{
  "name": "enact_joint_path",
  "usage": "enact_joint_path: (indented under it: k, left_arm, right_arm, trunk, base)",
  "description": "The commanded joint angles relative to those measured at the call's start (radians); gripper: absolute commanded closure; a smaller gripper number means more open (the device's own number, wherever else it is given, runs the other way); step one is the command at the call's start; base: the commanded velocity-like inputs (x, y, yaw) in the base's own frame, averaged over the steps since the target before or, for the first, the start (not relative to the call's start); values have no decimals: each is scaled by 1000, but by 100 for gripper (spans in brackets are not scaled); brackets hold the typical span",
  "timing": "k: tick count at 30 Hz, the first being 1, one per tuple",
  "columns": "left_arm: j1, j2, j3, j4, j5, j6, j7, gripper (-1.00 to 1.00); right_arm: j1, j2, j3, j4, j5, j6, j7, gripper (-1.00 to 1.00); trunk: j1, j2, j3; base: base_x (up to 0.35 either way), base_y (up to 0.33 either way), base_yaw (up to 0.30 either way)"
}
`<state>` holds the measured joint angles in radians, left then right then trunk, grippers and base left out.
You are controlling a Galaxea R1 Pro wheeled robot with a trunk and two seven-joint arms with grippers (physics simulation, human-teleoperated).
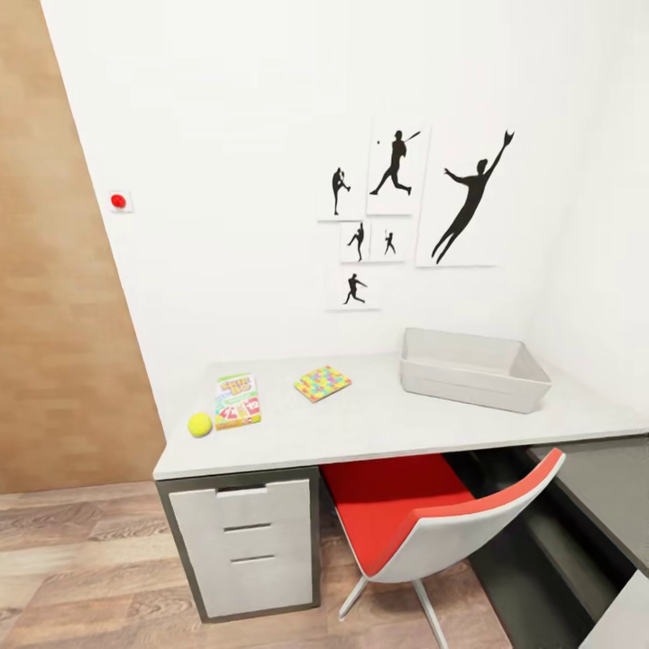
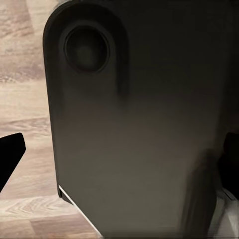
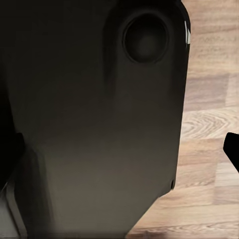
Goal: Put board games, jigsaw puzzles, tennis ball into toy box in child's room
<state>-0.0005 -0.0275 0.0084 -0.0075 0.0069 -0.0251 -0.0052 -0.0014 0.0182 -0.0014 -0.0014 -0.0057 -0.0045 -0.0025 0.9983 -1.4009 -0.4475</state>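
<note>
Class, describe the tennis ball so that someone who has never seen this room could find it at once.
Start at the long pale table under the baseball-player silhouette prints. Go to its end nearest the brown wooden door, above the white drawer unit. The tennis ball sits there beside a printed board game: it is the only small, round, plain yellow thing.

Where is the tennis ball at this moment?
In the head view, the tennis ball lies on the table near its left front corner, just left of a board game and far from the toy box at the right.
</note>
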Motion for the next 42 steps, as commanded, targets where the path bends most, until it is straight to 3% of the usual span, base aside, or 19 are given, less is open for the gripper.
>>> enact_joint_path:
  k: [1,13,30,42]
  left_arm:
    - [0,0,1,0,1,-3,-1,-100]
    - [-1,4,-1,0,1,-4,-4,-100]
    - [-1,19,1,-1,1,-4,-9,-100]
    - [-2,76,3,-57,1,1,2,-100]
  right_arm:
    - [0,0,0,0,-1,0,0,-100]
    - [0,-1,0,0,0,-2,0,-100]
    - [0,-2,0,0,-1,-2,0,-100]
    - [0,-6,0,-2,6,-3,-1,-100]
  trunk:
    - [-4,7,3]
    - [-50,91,40]
    - [-115,210,93]
    - [-161,294,131]
  base:
    - [0,0,-35]
    - [0,0,-40]
    - [0,0,-245]
    - [0,0,-50]
